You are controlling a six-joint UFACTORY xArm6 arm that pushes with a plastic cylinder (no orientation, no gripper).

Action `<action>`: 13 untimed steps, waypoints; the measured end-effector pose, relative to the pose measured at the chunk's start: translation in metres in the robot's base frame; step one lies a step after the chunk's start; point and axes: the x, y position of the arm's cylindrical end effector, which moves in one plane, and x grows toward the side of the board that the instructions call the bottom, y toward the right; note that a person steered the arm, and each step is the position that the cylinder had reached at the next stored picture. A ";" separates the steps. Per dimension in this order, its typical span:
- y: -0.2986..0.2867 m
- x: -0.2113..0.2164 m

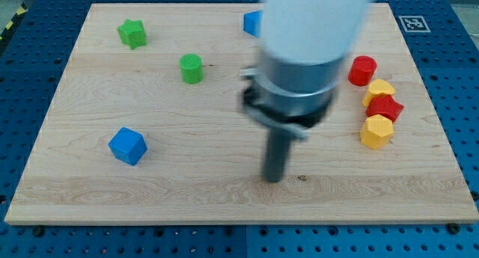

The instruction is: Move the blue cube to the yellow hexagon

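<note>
pale wood makes up the table (90, 191), a board lying on a blue pegged surface (30, 78). taking the middle of the board as the centre of a clock, the blue cube (127, 146) sits out toward eight o'clock, alone, well apart from everything else. the yellow hexagon (376, 131) lies far across at about three o'clock, close to the view's right edge of the board.

that hexagon is the lowest piece in a tight cluster. touching it at its twelve o'clock is a red block (385, 108), shape hard to make out; above that a second yellow block (379, 90), and at the top a red cylinder (362, 69), each pressed against or just beside the next.

toward eleven o'clock a green cylinder (191, 68) stands by itself, and farther out at ten o'clock a green star-like block (132, 34). near twelve o'clock another blue block (252, 22) is half hidden behind the arm's white body (314, 26).

the arm comes down over the centre, blurred, ending in a dark rod. my tip (274, 180) rests on bare wood at about six o'clock from the centre, touching no block. it lies between the blue cube and the yellow hexagon, well apart from both. the tool is only a plain rod, with nothing that opens or closes, and it has hold of nothing.

a black and white marker (413, 23) is printed on the blue surface just outside the board's two o'clock corner.
</note>
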 end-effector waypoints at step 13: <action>-0.027 -0.015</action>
